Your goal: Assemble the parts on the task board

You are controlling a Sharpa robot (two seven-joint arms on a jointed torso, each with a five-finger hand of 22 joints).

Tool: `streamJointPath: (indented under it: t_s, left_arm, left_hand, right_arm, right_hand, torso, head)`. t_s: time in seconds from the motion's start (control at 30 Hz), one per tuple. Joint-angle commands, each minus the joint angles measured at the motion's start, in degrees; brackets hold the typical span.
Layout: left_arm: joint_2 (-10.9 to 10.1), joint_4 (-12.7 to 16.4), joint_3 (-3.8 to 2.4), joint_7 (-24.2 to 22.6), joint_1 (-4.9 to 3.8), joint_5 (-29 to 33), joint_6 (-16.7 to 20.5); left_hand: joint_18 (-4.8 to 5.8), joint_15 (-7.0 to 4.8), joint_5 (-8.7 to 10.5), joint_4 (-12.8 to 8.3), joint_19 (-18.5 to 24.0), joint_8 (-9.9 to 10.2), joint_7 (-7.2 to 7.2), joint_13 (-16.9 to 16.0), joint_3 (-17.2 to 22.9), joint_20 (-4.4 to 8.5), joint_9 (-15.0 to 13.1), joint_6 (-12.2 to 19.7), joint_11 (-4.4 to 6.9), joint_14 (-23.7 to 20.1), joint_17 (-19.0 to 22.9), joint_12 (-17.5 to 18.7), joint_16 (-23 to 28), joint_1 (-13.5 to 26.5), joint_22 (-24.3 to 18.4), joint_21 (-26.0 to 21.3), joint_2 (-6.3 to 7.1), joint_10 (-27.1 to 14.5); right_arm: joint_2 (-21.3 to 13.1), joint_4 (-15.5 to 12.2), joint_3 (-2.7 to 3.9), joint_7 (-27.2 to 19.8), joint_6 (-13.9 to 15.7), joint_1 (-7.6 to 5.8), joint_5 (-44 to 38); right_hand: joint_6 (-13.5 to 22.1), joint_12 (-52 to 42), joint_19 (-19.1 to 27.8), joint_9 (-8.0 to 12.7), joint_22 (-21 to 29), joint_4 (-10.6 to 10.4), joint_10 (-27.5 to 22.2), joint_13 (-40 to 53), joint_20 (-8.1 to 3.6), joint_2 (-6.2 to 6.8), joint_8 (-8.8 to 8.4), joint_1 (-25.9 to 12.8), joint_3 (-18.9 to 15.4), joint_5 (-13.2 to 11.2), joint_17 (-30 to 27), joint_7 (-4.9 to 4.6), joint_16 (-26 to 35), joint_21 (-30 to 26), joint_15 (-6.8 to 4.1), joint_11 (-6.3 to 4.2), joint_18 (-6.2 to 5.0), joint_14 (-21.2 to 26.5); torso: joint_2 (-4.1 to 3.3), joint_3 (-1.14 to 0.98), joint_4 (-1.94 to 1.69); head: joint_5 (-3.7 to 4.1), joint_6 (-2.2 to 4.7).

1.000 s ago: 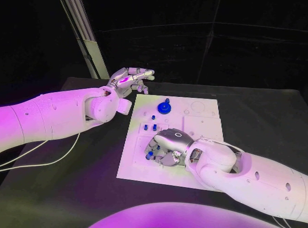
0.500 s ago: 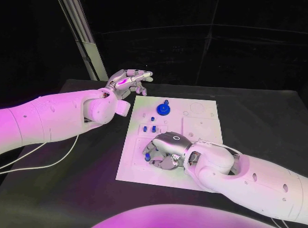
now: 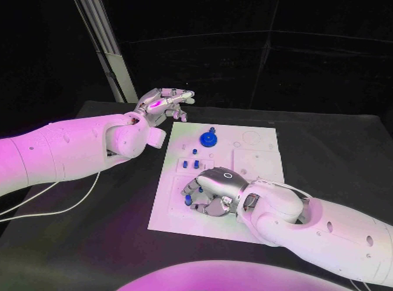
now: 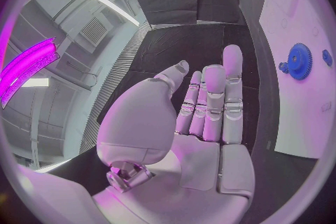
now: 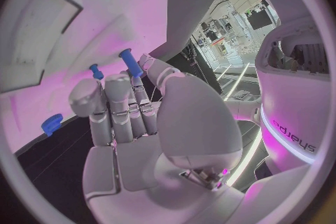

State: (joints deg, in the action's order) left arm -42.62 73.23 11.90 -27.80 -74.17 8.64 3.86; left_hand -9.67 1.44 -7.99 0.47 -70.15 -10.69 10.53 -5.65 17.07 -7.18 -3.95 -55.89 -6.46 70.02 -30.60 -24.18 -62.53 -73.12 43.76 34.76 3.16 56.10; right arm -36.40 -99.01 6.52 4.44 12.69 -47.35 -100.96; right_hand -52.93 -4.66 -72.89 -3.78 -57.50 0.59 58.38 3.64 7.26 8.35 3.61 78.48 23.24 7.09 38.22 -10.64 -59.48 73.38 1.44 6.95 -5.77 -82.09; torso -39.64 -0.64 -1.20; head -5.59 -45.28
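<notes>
The white task board lies mid-table with a blue gear standing at its far end and small blue pegs below it. My right hand rests fingers-down on the board's near left part. In the right wrist view the right hand appears to pinch a blue peg between thumb and a finger, with another peg and the gear beyond. My left hand hovers above the board's far left corner, thumb apart and holding nothing. The left wrist view shows the left hand near the gear.
A metal post rises behind the table's far left corner. A thin cable trails over the black table under my left arm. Bare table lies to the right of the board.
My right hand has edged slightly toward the board's left edge, staying low on the peg. My left hand has barely moved.
</notes>
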Motion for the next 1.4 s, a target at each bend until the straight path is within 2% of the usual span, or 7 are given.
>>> streamJointPath:
  t_s: [0.03,0.3,0.37,0.57,0.93,1.2,1.4]
  left_arm:
    - [0.0,0.0,-0.04,-0.2,-0.08,0.1,-0.6]
    - [-0.2,0.0,-0.01,-0.1,-0.01,0.1,-0.7]
    - [-0.3,0.0,0.01,-0.1,0.03,0.1,-0.7]
    - [-0.7,0.3,0.55,-0.1,0.10,0.1,-0.6]
    - [-0.9,0.4,0.92,-0.2,0.24,0.1,-0.6]
    - [-1.0,0.5,0.99,-0.2,0.40,0.1,-0.7]
    - [-1.1,0.6,1.00,-0.3,0.49,0.1,-0.8]
  left_hand:
    - [-0.79,0.06,0.09,0.0,0.0,-0.3,0.01,0.1,-0.2,0.01,0.1,0.3,0.06,-0.4,0.0,-0.3,0.1,-0.3,0.0,-0.3,-0.25,-0.4]
    - [-0.79,0.06,0.09,0.0,0.0,-0.3,0.01,0.1,-0.2,0.01,0.1,0.3,0.06,-0.4,0.0,-0.3,0.1,-0.3,0.0,-0.3,-0.25,-0.4]
    - [-0.79,0.06,0.09,0.0,0.0,-0.3,0.01,0.1,-0.2,0.01,0.1,0.3,0.06,-0.4,0.0,-0.3,0.1,-0.3,0.0,-0.3,-0.25,-0.4]
    - [-0.79,0.06,0.09,0.0,0.0,-0.3,0.01,0.1,-0.2,0.01,0.1,0.3,0.06,-0.4,0.0,-0.3,0.1,-0.3,0.0,-0.3,-0.25,-0.4]
    - [-0.80,0.03,0.09,0.0,-0.1,-0.7,-0.23,0.1,-0.4,0.01,0.0,0.1,0.18,-0.5,0.3,-0.6,0.1,-0.5,-0.2,-0.4,-0.50,-0.4]
    - [-0.81,0.00,0.10,0.1,-0.1,-0.7,-0.31,0.1,-0.5,0.02,0.0,0.0,0.23,-0.5,0.4,-0.7,0.1,-0.5,-0.2,-0.5,-0.54,-0.3]
    - [-0.82,-0.03,0.11,0.1,-0.2,-0.8,-0.36,0.1,-0.5,0.04,0.0,0.0,0.28,-0.5,0.4,-0.8,0.1,-0.5,-0.3,-0.5,-0.62,-0.3]
  right_arm:
    - [-1.1,-1.0,0.03,-3.3,8.3,-0.04,3.4]
    - [-6.6,-4.0,0.11,-6.6,14.8,-0.07,13.3]
    - [-8.5,-4.9,0.38,-6.9,14.9,-0.09,16.3]
    - [-16.9,-8.2,1.77,-5.6,14.2,-0.13,31.3]
    - [-27.4,-11.4,2.08,3.3,9.2,-0.12,35.8]
    - [-29.5,-12.6,2.09,14.5,5.0,-0.09,27.9]
    - [-28.7,-12.8,2.08,19.9,3.4,-0.06,23.2]
  right_hand:
    - [1.9,0.2,0.2,0.1,0.4,0.2,-1.8,0.0,0.18,-0.11,-0.17,-0.2,-1.0,0.4,-0.6,-0.01,0.6,-0.5,0.12,0.08,-0.96,0.3]
    - [12.9,0.2,1.9,0.7,3.9,0.0,-4.1,0.0,0.22,-0.71,-0.65,0.1,-4.1,-0.3,-5.2,0.10,4.1,-2.8,0.11,0.07,-1.57,1.2]
    - [12.5,-0.1,1.8,0.6,3.9,-0.3,-3.6,0.1,0.22,-0.88,-0.50,-0.1,-4.8,-0.4,-5.2,-0.11,4.1,-2.8,0.09,0.05,-1.54,1.1]
    - [0.4,-5.5,-1.0,-0.8,-0.4,-4.0,7.1,1.6,-0.03,-1.64,2.40,-4.5,-8.7,0.5,0.4,-0.20,-0.1,-0.2,-0.40,-0.76,-0.74,-1.0]
    - [0.1,-15.9,-3.5,-0.7,-4.8,-10.5,16.8,9.0,-2.31,-1.11,4.84,-8.0,-17.5,5.6,8.2,2.28,-6.1,2.7,-2.76,-3.58,0.10,-2.2]
    - [-0.5,-37.7,-7.1,-1.8,-12.8,-17.1,13.5,31.8,-3.43,-3.08,11.48,-5.9,-25.8,6.8,20.4,3.61,-14.3,7.3,-3.84,-5.07,1.64,-3.4]
    - [-0.7,-42.3,-7.1,-2.9,-13.3,-17.2,12.3,37.8,-3.53,-4.21,15.05,-7.1,-29.1,7.6,21.8,4.12,-15.1,7.6,-3.95,-5.20,1.68,-3.3]
  torso:
    - [0.05,-0.03,0.13]
    - [0.09,-0.03,0.29]
    - [0.16,-0.03,0.34]
    - [0.65,0.00,0.98]
    - [1.31,-0.03,2.02]
    - [1.54,0.03,2.33]
    - [1.50,0.14,2.08]
  head:
    - [0.07,0.20]
    - [0.77,1.05]
    - [1.17,1.22]
    - [2.52,2.02]
    - [4.30,2.77]
    - [5.50,2.79]
    - [6.17,2.51]
